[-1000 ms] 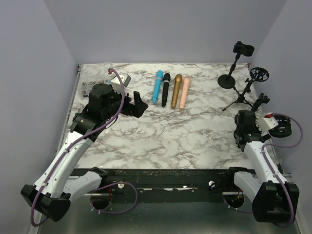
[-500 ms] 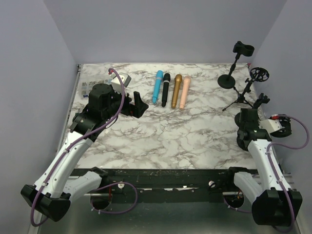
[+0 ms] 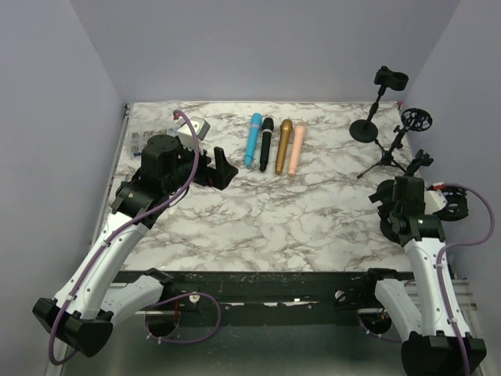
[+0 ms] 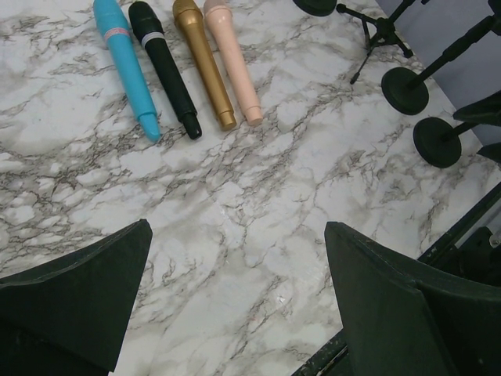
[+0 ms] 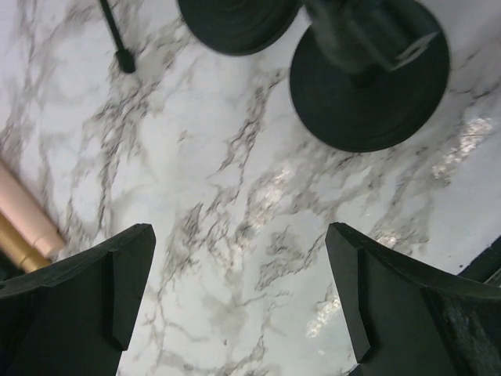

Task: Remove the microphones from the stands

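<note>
Microphones (image 4: 203, 63), 4 abreast, lie flat while left pincer (image 4: 235, 235) and right pincer (image 5: 239, 235) gape, tilted down over the table (image 3: 274, 211).

Marbled white counter (image 3: 297, 211): blue microphone (image 3: 253, 139), black microphone (image 3: 267, 142), gold microphone (image 3: 284, 145) and pink microphone (image 3: 297, 147) lie side by side, far middle; round-base stand (image 3: 365, 130) and tripod stand (image 3: 387, 160) sit far right.

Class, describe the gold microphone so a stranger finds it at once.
On the marble table, four microphones lie in a row toward the far edge. The gold microphone is third from left, between the black microphone and the pink microphone.
</note>
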You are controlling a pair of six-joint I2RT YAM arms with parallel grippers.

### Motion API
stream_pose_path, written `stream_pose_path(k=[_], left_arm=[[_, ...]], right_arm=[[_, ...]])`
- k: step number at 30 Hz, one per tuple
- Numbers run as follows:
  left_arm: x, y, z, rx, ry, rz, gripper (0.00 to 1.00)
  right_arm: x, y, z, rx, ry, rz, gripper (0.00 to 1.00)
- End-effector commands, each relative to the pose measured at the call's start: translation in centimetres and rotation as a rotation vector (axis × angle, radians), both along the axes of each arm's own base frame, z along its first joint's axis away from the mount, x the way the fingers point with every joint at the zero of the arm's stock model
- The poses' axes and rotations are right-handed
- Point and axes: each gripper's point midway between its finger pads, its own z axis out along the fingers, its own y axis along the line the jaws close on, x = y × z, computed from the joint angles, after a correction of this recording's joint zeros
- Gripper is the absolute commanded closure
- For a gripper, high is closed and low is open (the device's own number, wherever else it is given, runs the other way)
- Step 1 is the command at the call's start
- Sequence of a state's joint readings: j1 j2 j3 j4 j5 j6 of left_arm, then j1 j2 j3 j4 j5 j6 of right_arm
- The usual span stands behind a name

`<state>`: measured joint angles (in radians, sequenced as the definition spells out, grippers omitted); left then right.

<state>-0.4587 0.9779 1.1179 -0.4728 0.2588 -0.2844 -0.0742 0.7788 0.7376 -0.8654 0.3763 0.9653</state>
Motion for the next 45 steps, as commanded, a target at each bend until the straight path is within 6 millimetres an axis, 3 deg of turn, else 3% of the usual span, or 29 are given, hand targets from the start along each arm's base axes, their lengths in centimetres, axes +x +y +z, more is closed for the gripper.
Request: stream_pose_path(k=[1, 7, 15, 20, 25, 29, 32, 36, 41, 45], left_arm=[[-0.5, -0.3, 0.7, -0.016, -0.012, -0.024, 0.05], [-0.5, -0.2, 0.9, -0.020, -0.020, -0.019, 0.05], [0.3, 0.0, 0.0, -0.006, -0.027, 0.013, 0.05], [0.8, 0.2, -0.3, 0.000, -0.049, 0.030, 0.05], [0.3, 0.5, 1.1, -0.039, -0.147, 0.027, 0.05], [-1.5, 0.8, 2.9, -0.124, -0.237, 0.011, 0.05], [-3.9, 1.4, 4.0, -0.220, -0.286, -0.001, 0.05], [-7.4, 3.1, 5.7, -0.341, -0.361, 0.017, 0.04], [-11.6, 6.8, 8.2, -0.421, -0.472, 0.100, 0.02], [-14.9, 10.1, 10.8, -0.447, -0.591, 0.168, 0.01]], right_arm=[[0.0, 4.1, 0.6, 0.102, -0.045, 0.267, 0.00], [1.7, 9.8, 1.8, 0.234, -0.186, 0.628, 0.00], [4.5, 15.1, 2.6, 0.302, -0.312, 0.869, 0.00], [4.5, 23.0, 2.7, 0.231, -0.295, 1.083, 0.00], [5.0, 27.3, 3.7, 0.220, -0.361, 1.188, 0.00], [4.6, 29.8, 6.0, 0.207, -0.432, 1.293, 0.00], [4.2, 29.7, 9.0, 0.175, -0.534, 1.324, 0.00], [3.7, 26.9, 13.3, 0.045, -0.677, 1.271, 0.00], [3.7, 20.5, 18.2, -0.139, -0.780, 1.013, 0.00], [2.2, 15.6, 21.4, -0.236, -0.817, 0.853, 0.00]])
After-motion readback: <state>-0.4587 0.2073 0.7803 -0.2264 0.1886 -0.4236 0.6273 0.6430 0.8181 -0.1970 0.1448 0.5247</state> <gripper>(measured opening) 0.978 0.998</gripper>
